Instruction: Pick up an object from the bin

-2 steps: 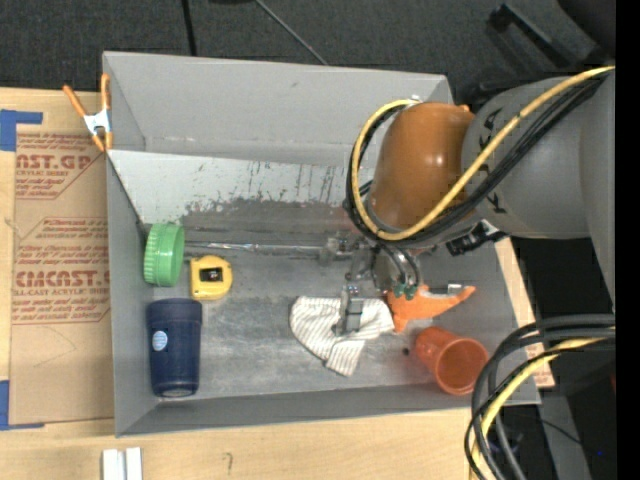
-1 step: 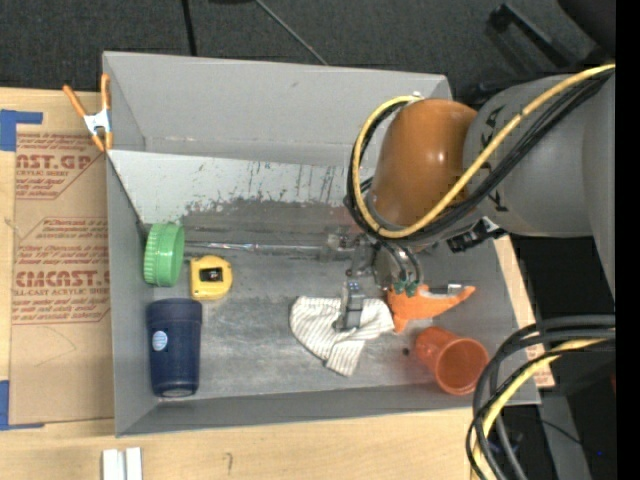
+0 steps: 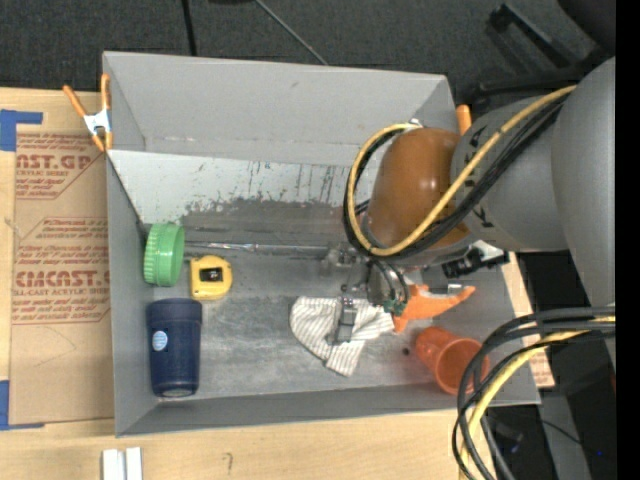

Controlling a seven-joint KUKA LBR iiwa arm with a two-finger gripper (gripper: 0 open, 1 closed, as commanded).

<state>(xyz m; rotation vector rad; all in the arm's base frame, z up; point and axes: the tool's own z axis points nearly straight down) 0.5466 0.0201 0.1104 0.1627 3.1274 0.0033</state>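
My gripper hangs low over a crumpled white cloth that lies in the middle of the bin floor, and it touches the cloth's top. Just to its right, partly under the wrist, lies an orange flat piece. An orange cup lies on its side near the bin's front right corner.
Along the left wall lie a green round lid, a yellow tape measure and a dark blue cylinder. The arm with its brown dome and yellow cables covers the right side of the bin.
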